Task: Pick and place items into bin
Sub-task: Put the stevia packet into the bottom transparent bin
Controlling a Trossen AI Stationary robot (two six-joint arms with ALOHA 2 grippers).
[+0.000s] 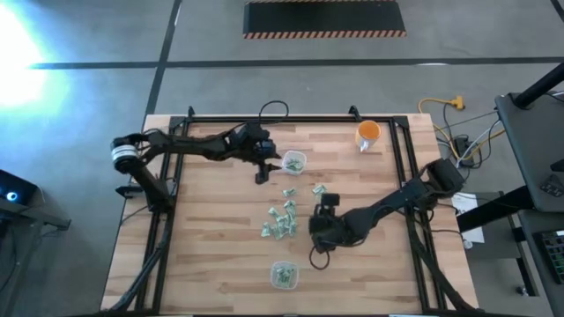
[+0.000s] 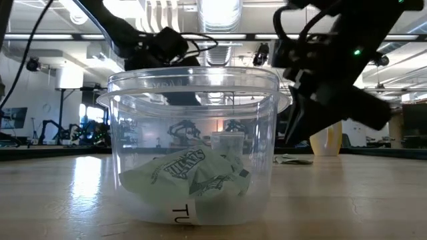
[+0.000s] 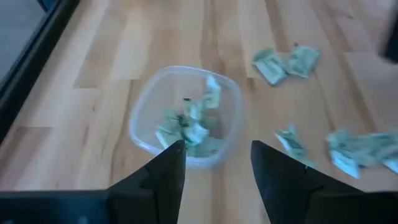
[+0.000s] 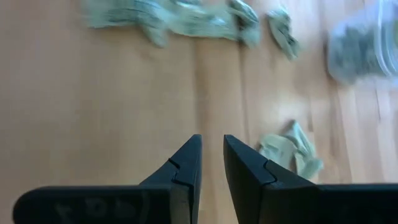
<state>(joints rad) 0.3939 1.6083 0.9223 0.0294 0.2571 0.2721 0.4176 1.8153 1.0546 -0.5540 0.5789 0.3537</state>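
**Left gripper open above the far bin, right gripper narrow over bare wood**

In the high view the left gripper is just left of centre in the upper half of the frame, beside a small clear bin that already has green-and-white items in it. In the left wrist view its two fingers stand wide apart with nothing between them. This bin lies just beyond the fingertips, with several crinkly pieces inside. The fingers do not touch the bin.

The right gripper is in the lower middle of the high view, just right of the loose items that lie scattered on the table. In the right wrist view its fingers are close together, with only a thin gap, and they hold nothing. One wrapped piece lies on the wood near the fingertips at the lower right of that frame. More pieces are in a row along the top edge.

A second bin stands at the lower centre of the high view and also holds items. In the low view it fills the middle of the frame, with pale wrappers at its bottom. An orange cup stands at the upper right of the table, well apart from both grippers.
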